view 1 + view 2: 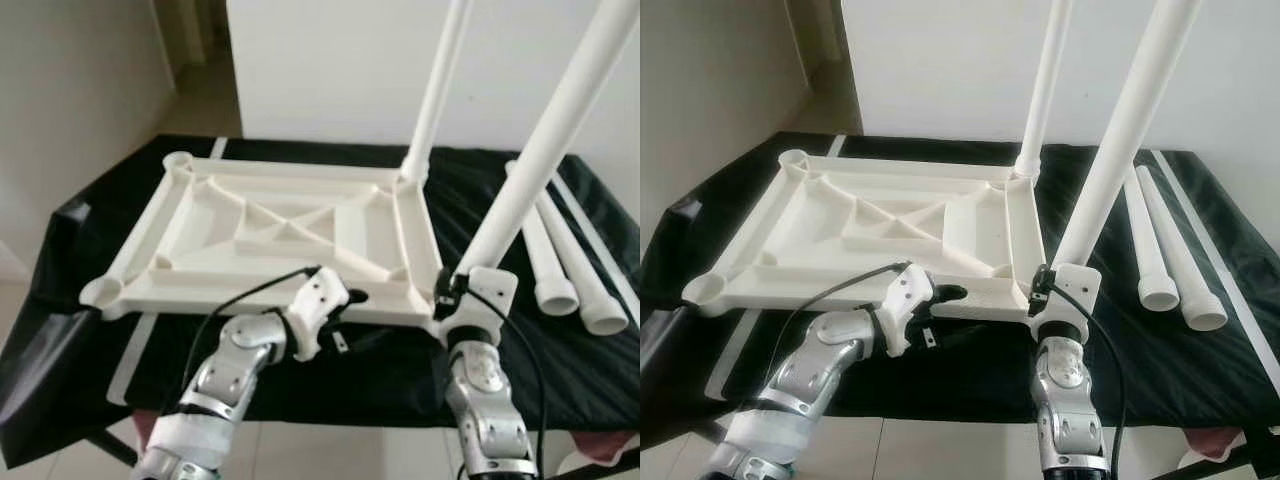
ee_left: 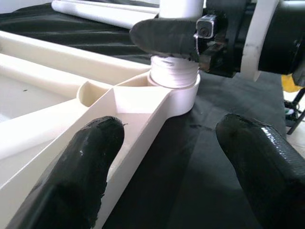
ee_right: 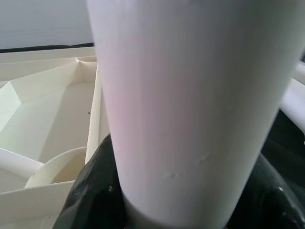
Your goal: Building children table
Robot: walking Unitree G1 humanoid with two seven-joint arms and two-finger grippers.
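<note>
Where you're looking: the white tabletop lies upside down, ribs up, on the black-covered counter.
Far leg: one white leg stands upright in the far right corner socket.
Near leg: a second leg sits in the near right corner socket, tilted to the right.
Right tool: clenched around the base of that near leg, just above the socket; your right wrist view shows black fingers wrapped on the tube.
Left tool: released, fingers spread, at the near edge of the tabletop, one finger over the rim, pointed toward the near right socket.
Spare legs: two more tubes lie side by side on the counter, right of the tabletop.
</note>
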